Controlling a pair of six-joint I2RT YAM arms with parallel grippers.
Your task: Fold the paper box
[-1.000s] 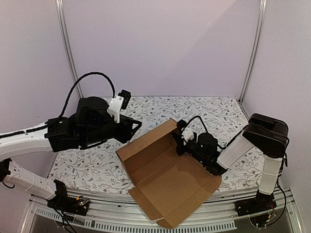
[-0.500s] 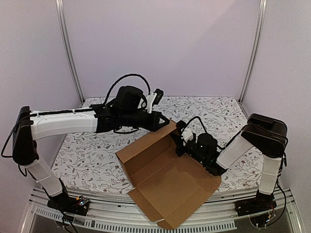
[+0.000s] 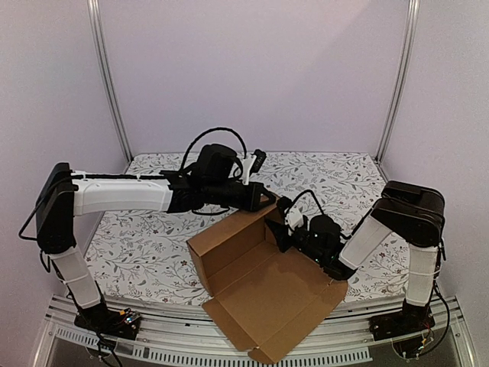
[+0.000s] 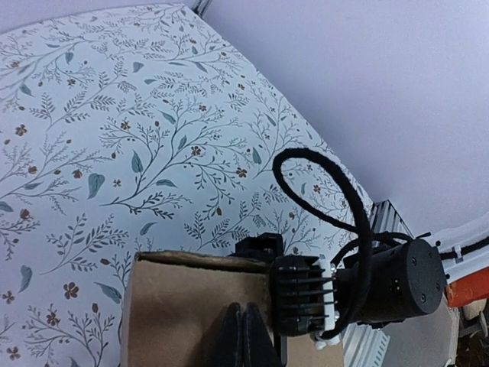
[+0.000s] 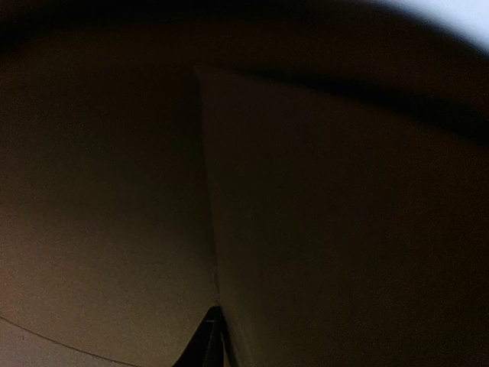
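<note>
Where the white tabletop printed with grey leaf sprigs (image 3: pixel 145 252) meets the metal rail (image 3: pixel 153 353) at its near edge, the plain brown corrugated cardboard paper box (image 3: pixel 267 290) lies half formed. It fills the table's 6 o'clock part, and its nearest flap reaches out over the rail. Its base panel lies flat, while the long wall (image 3: pixel 225 237) on its 10 o'clock side stands raised.

The left arm (image 3: pixel 122 195) reaches in from 9 o'clock, and the left gripper (image 3: pixel 262 199) sits at the far end of that raised wall, at the box's 12 o'clock. In the left wrist view its fingers (image 4: pixel 233 336) are pressed together with no gap and nothing between them. They point down over the brown card (image 4: pixel 183 306); whether they touch it cannot be told.

The right gripper (image 3: pixel 281 231) is at the box's 1 o'clock corner, close against the short side wall. Its own camera shows only dim cardboard (image 5: pixel 321 229) with an upright crease and one dark fingertip (image 5: pixel 208 340) at 6 o'clock. Its fingers stand narrow; whether they pinch the card cannot be told.
</note>
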